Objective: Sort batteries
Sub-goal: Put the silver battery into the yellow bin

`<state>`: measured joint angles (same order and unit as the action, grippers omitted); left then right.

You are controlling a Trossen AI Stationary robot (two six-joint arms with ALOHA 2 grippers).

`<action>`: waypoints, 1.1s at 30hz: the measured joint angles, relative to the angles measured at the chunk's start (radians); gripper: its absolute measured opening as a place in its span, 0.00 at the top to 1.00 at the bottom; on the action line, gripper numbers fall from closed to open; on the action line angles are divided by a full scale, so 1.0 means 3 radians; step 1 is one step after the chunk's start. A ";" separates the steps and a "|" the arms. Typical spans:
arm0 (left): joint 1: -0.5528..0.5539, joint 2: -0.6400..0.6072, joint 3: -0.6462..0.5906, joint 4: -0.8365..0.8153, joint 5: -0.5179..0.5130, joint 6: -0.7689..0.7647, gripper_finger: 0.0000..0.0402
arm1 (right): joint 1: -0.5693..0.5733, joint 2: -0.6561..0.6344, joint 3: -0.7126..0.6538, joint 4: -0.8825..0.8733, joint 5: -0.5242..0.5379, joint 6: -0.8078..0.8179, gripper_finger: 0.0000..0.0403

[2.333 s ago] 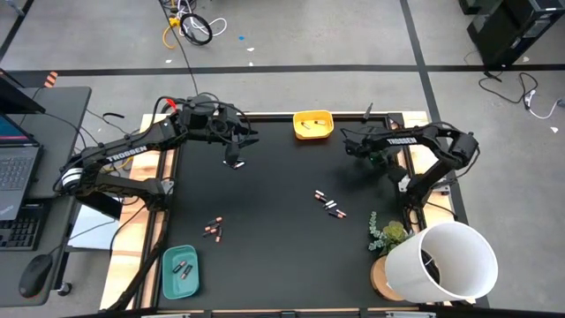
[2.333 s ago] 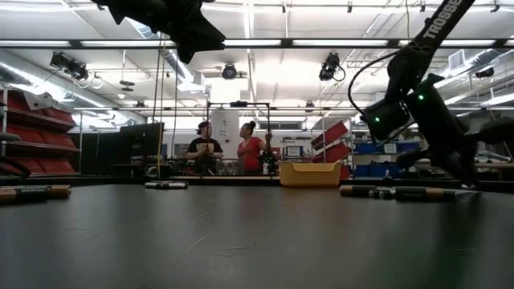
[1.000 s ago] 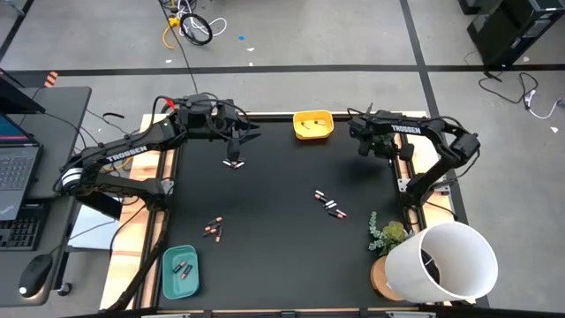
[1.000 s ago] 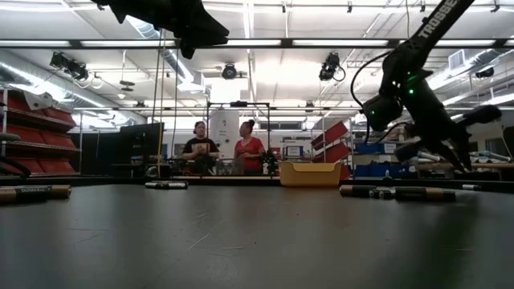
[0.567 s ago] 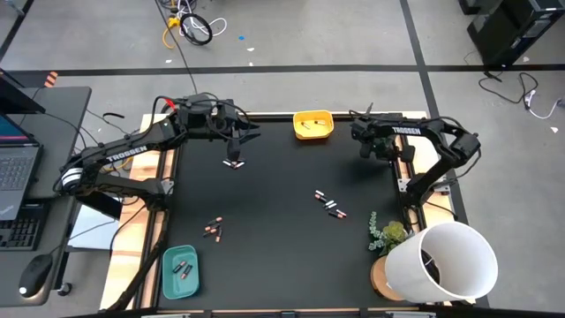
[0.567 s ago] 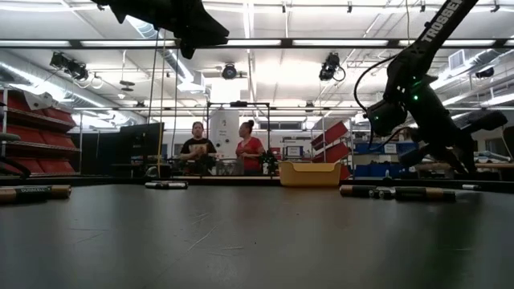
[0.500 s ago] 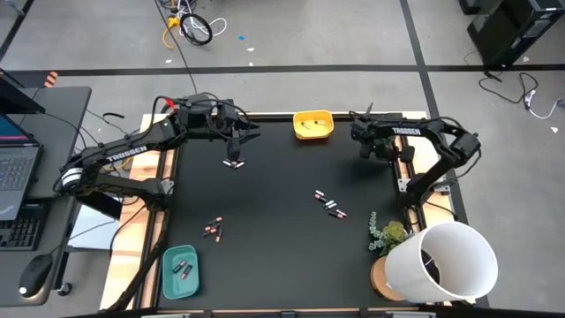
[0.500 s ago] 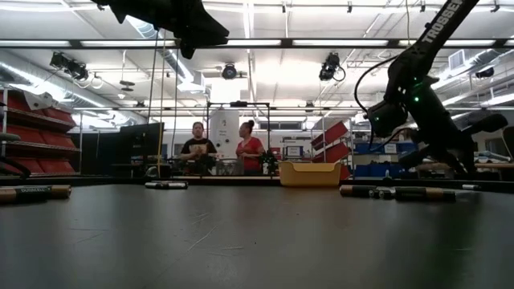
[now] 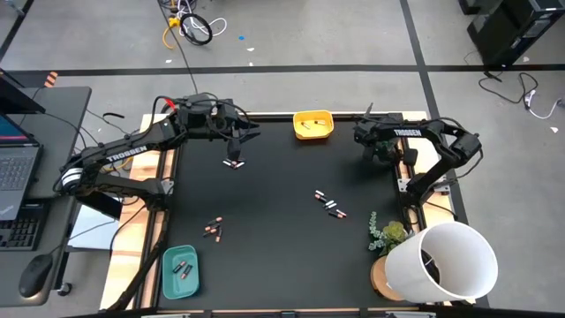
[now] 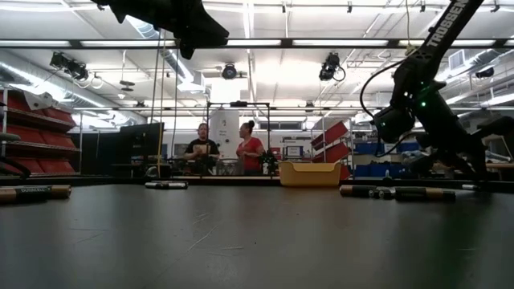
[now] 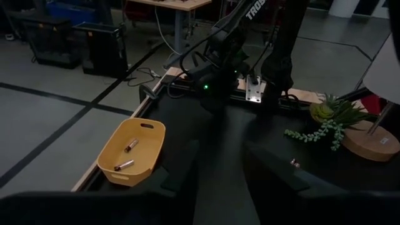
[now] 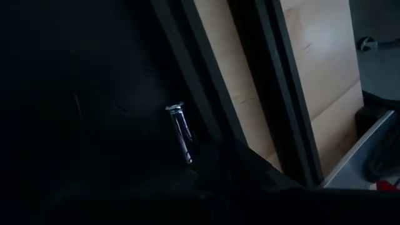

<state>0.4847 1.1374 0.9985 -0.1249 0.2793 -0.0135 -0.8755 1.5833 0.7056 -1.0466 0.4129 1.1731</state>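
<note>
Batteries lie on the black mat in three places: a pair by my left gripper (image 9: 237,143), a few at mid-table (image 9: 327,204), and a few toward the near left (image 9: 212,230). More lie in the yellow tray (image 9: 312,124) and in the teal tray (image 9: 180,269). My left gripper (image 11: 220,147) hangs open above the mat, facing the yellow tray (image 11: 134,153). My right gripper (image 9: 375,150) hovers by the table's right edge. Its wrist view shows a dark battery with a silvery tip (image 12: 181,139) just ahead of it. Whether that battery is held or lies on the mat, I cannot tell.
A plant on a wooden base (image 9: 387,237) and a big white lampshade (image 9: 446,261) stand at the near right corner. Wooden strips (image 12: 250,94) border the mat's right edge. A desk with a laptop (image 9: 18,168) is left of the table. Two people stand far behind (image 10: 225,148).
My right gripper has drifted toward the table's right edge and come down a little. My left arm has shifted a little by the batteries.
</note>
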 joint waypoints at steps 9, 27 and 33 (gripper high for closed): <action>0.0000 0.0000 0.0000 0.0001 -0.0021 -0.0059 0.66 | 0.0071 0.0004 0.0150 -0.0381 0.0263 0.0078 0.93; -0.0001 0.0000 0.0000 0.0005 -0.0073 -0.0057 0.66 | 0.0083 0.0009 0.0288 -0.0189 0.0136 -0.0397 0.93; -0.0001 0.0000 0.0000 0.0004 -0.0078 -0.0057 0.66 | 0.0083 0.0009 0.0281 -0.0148 0.0139 -0.0443 0.93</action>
<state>0.4843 1.1374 0.9985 -0.1238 0.2558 -0.0307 -0.8505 1.5860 0.7900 -1.0909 0.4545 1.0404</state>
